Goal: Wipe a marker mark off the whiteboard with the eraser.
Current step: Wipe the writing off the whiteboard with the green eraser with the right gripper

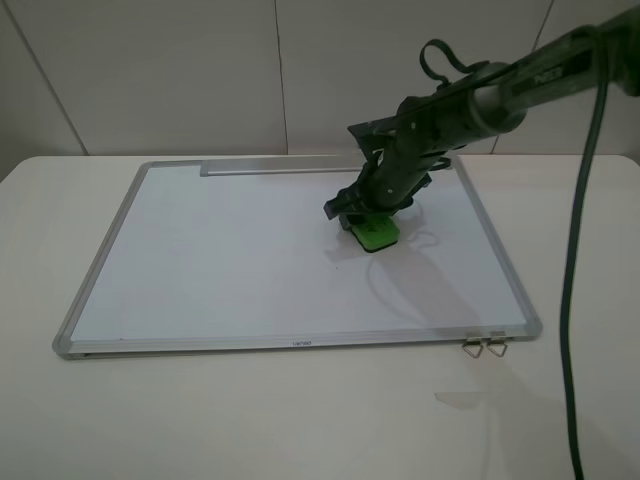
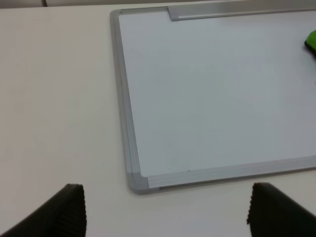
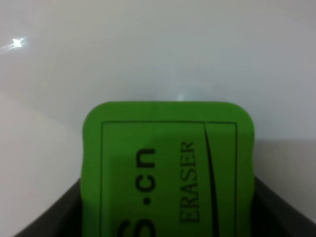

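Note:
The whiteboard [image 1: 220, 250] lies flat on the table, and its white surface also shows in the left wrist view [image 2: 212, 98] and the right wrist view [image 3: 148, 49]. My right gripper [image 1: 366, 215] is shut on the green eraser [image 1: 378, 234], which rests on the board right of its middle. Close up, the eraser [image 3: 168, 163] sits between the dark fingers [image 3: 57, 217], its "ERASER" lettering facing up. A sliver of the eraser [image 2: 311, 40] shows in the left wrist view. No marker mark bigger than a speck shows in any view. My left gripper [image 2: 168, 217] hangs open over the table off the board's near left corner.
A grey tray strip [image 1: 270, 168] runs along the board's far edge, and two metal clips [image 1: 485, 346] stick out at its near right corner. A clear scrap of tape [image 1: 460, 400] lies on the table. The right arm's cable [image 1: 575, 300] hangs down at the right.

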Motion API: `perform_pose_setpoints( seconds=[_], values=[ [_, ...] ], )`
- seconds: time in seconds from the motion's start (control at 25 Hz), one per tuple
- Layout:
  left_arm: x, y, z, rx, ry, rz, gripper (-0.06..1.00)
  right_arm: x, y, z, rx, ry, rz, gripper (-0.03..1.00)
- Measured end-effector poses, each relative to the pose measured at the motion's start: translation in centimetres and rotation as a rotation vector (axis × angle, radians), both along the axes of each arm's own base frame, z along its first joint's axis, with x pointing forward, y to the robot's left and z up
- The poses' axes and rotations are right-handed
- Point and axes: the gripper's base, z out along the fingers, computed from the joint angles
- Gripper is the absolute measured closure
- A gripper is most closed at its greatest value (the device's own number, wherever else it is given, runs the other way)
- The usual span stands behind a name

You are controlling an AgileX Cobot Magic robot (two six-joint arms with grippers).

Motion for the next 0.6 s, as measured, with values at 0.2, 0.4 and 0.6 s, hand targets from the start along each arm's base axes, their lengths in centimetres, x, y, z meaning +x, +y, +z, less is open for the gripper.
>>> perform_pose_setpoints(
  seconds=[0.2,0.4,0.6],
  values=[
    [0.0,0.0,0.0,0.0,0.0,0.0,0.26,0.8,-3.8,0.6,-0.039,0.041,-0.061,0.37],
    [0.0,0.0,0.0,0.0,0.0,0.0,0.26,0.4,-7.7,1.3,-0.069,0.116,-0.139,0.37],
    [0.0,0.0,0.0,0.0,0.0,0.0,0.26,-1.4,-10.6,2.1,-0.09,0.173,-0.207,0.37]
  ],
)
